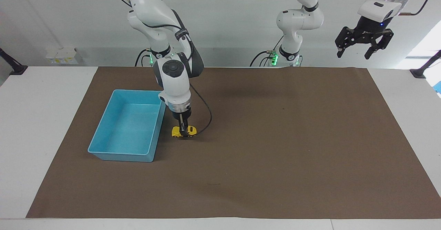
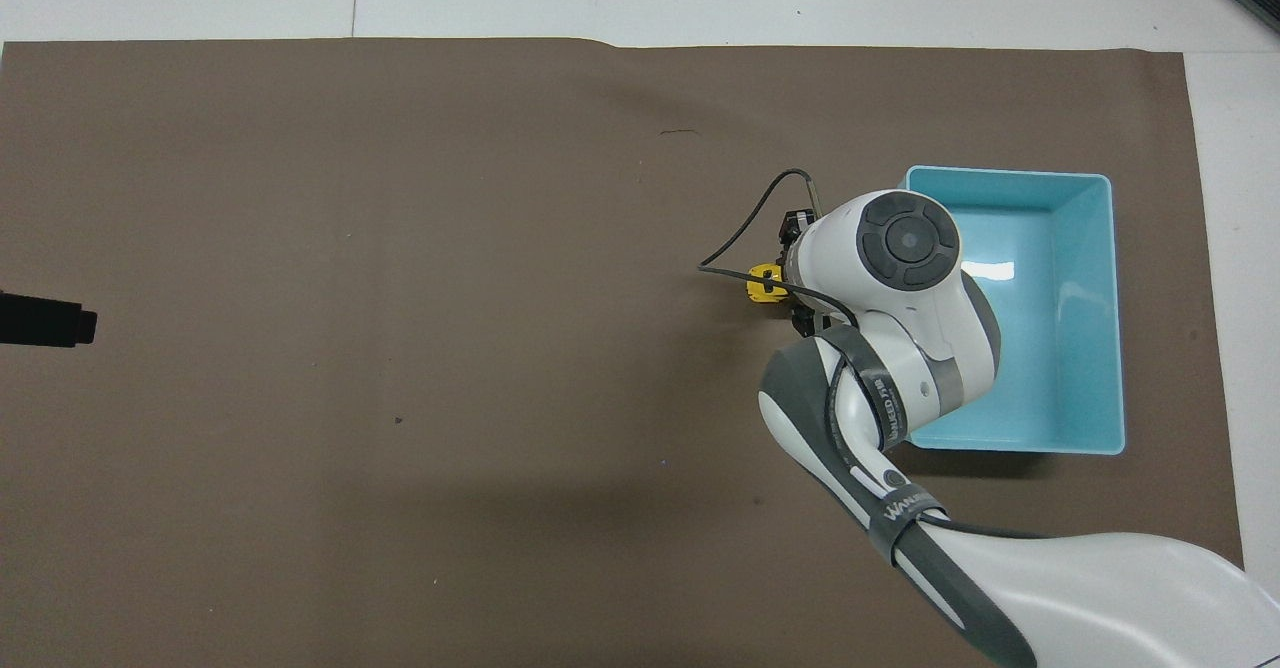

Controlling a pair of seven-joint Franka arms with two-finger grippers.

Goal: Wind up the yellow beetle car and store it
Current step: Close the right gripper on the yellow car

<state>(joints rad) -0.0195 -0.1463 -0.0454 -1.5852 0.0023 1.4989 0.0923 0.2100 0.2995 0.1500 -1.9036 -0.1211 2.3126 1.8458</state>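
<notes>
yellow beetle car [image 2: 762, 286]: from overhead, only one end showed; the right arm's wrist covered the rest.
right gripper [image 1: 184, 131]: from overhead it was almost wholly hidden under the wrist; the fingertips could not be seen there.
blue bin [image 2: 1085, 278]: the wall toward the car and part of the floor were covered by the right arm from overhead.
left gripper [image 2: 45, 319]: only a dark tip entered the overhead picture at its edge.
car's wheels and windows: too small to make out.
</notes>
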